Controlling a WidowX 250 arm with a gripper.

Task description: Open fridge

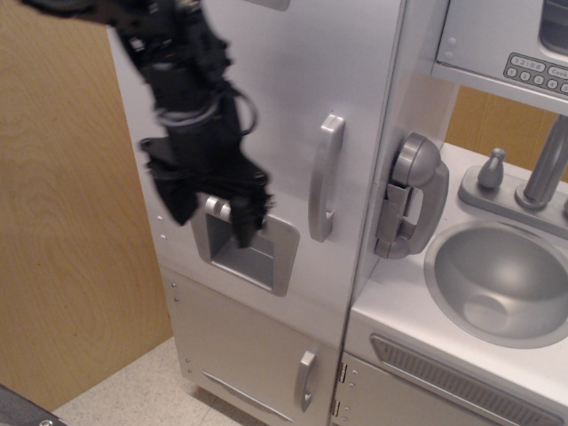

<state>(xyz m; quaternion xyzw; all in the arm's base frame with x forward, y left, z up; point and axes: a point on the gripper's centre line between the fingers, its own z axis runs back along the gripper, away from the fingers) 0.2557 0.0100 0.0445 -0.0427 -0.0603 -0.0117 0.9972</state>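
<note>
**Gripper in front of the closed fridge door**

Your gripper [211, 213] is nearest the camera, blurred, hanging fingers-down over the dispenser recess [244, 244]. Its two dark fingers stand apart with a gap between them, holding nothing. Behind it you have the fridge [266, 98], filling the middle of the view, its large door shut. The vertical silver handle [325, 177] sits to the right of your gripper, apart from it. Further right are the toy phone [414, 195] and the sink [497, 282].
</note>
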